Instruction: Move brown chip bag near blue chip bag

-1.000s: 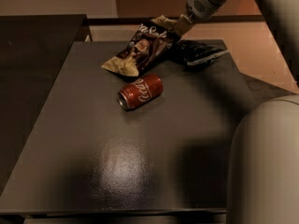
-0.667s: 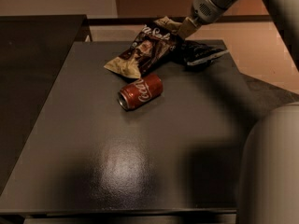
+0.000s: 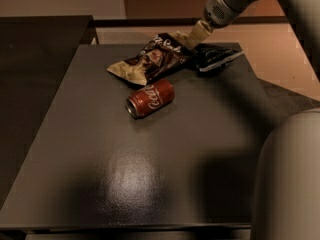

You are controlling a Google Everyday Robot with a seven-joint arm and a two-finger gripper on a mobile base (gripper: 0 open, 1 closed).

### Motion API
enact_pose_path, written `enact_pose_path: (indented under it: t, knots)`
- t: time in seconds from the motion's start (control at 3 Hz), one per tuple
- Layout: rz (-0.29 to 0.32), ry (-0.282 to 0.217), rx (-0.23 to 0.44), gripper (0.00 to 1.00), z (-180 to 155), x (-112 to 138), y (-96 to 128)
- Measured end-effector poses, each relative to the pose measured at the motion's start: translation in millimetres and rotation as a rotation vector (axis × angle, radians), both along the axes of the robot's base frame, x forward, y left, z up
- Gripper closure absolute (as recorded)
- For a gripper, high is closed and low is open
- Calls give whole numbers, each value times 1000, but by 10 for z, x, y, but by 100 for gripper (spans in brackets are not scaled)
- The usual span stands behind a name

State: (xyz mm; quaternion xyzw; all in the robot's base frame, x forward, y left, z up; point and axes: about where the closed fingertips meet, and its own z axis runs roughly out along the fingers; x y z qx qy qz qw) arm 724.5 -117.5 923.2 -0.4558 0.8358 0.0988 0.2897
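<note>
The brown chip bag (image 3: 152, 59) lies crumpled at the far middle of the dark table (image 3: 150, 174), its tan end pointing left. The blue chip bag (image 3: 216, 56) lies just to its right, and the two bags touch or nearly touch. My gripper (image 3: 187, 38) reaches in from the upper right. It sits at the brown bag's upper right end, over the gap between the two bags.
A red cola can (image 3: 150, 98) lies on its side just in front of the brown bag. A second dark table (image 3: 40, 54) stands to the left. The robot's pale body (image 3: 290, 179) fills the lower right corner.
The arm has shifted slightly to the right and the gripper tip has stayed at about the same height. The brown bag's raised right end has settled lower. The can and the blue bag have not moved.
</note>
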Motion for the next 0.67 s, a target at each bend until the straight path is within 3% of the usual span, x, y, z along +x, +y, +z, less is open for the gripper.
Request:
enact_pose_path:
  t: [0.33,0.67]
  knots:
    - [3,4,0,0,-29,9,20]
    - [3,4,0,0,-31,9,21]
